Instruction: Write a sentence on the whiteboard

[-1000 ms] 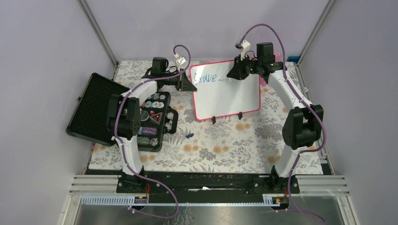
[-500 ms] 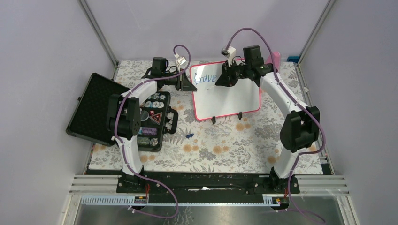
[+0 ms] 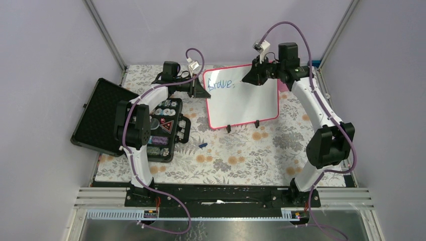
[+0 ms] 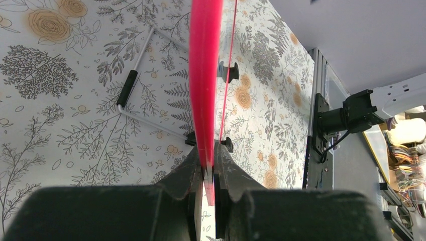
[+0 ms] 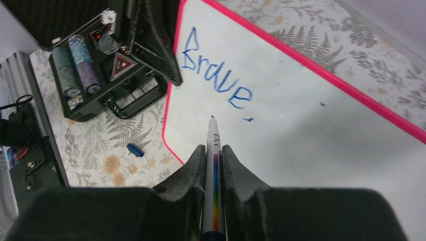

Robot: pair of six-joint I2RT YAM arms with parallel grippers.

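Observation:
The whiteboard with a red-pink frame stands tilted on two black feet at the back middle. Blue lettering "Brave," runs along its top left; it also shows in the right wrist view. My left gripper is shut on the board's left edge. My right gripper is shut on a white marker with a rainbow stripe. Its tip hangs a little off the board, near the comma.
An open black case with poker chips lies at the left. A small blue marker cap lies on the floral mat in front of the board. A pink object stands behind the right arm.
My right gripper swung left over the lettering, then came back right and up. A comma now follows "Brave". The left gripper and the board have not moved.

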